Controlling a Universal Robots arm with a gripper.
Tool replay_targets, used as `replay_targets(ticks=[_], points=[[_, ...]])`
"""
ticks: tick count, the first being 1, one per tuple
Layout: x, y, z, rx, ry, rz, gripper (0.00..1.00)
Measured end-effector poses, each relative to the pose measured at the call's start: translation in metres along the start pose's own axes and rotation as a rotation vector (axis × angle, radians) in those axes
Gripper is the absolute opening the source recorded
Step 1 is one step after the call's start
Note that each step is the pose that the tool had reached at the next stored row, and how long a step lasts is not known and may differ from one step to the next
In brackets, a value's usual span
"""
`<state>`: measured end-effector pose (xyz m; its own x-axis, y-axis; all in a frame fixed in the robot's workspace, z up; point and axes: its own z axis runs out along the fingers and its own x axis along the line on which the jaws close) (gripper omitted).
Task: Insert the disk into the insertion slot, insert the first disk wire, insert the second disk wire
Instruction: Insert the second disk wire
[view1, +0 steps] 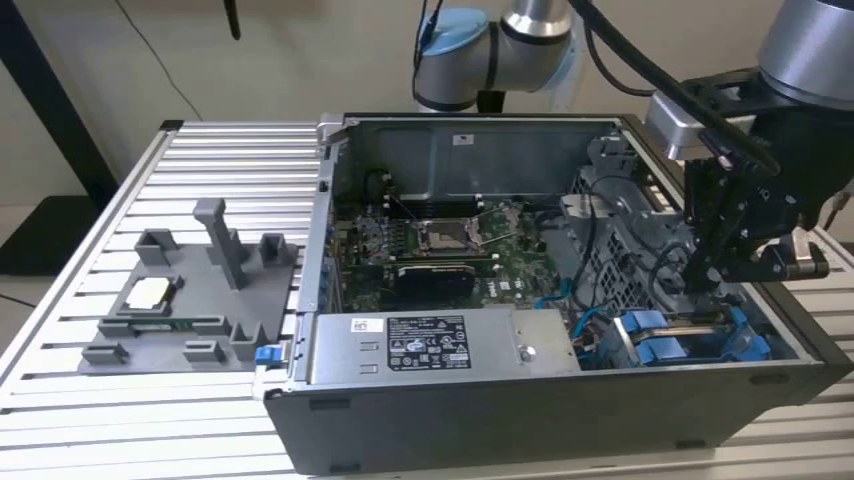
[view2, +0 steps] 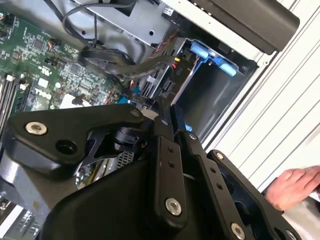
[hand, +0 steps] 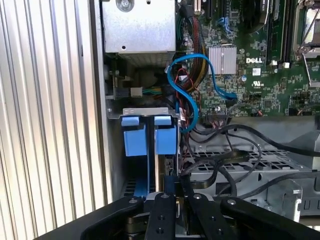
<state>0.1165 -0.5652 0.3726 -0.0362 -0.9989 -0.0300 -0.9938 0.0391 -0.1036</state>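
Observation:
My gripper (view1: 698, 280) reaches down into the open computer case, at the drive cage near the exterior view's right. Both wrist views show its black fingers (view2: 165, 150) drawn together, and the gripper (hand: 172, 186) is shut on the end of a black disk wire (hand: 220, 159) that loops away over the cage. Just beyond the fingertips stand two blue carrier frames (hand: 150, 141) edge-on in the grey metal insertion slot (hand: 147, 111). The disk is seated there and its label is hidden. The same blue carriers (view1: 667, 340) show beside the gripper in the exterior view.
The case holds a green motherboard (view1: 427, 245), a grey power supply (view1: 427, 345) and a looping blue data cable (hand: 187, 75). A grey fixture (view1: 187, 300) lies on the slatted table at the exterior view's left. A person's hand (view2: 295, 187) rests outside the case wall.

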Motion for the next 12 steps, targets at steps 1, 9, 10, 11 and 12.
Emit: replay_targets(ticks=[1, 9, 10, 11, 12], points=[[0.0000, 0.0000, 0.0000, -0.0001, 0.0000, 0.000, 0.16], [0.0015, 0.0005, 0.0044, 0.0009, -0.0002, 0.000, 0.16], [0.0025, 0.0006, 0.0057, 0.0009, -0.0001, 0.001, 0.16], [0.0032, 0.0007, 0.0070, 0.0009, 0.0000, 0.002, 0.16], [0.0038, 0.0007, 0.0085, 0.0010, 0.0000, 0.004, 0.16]])
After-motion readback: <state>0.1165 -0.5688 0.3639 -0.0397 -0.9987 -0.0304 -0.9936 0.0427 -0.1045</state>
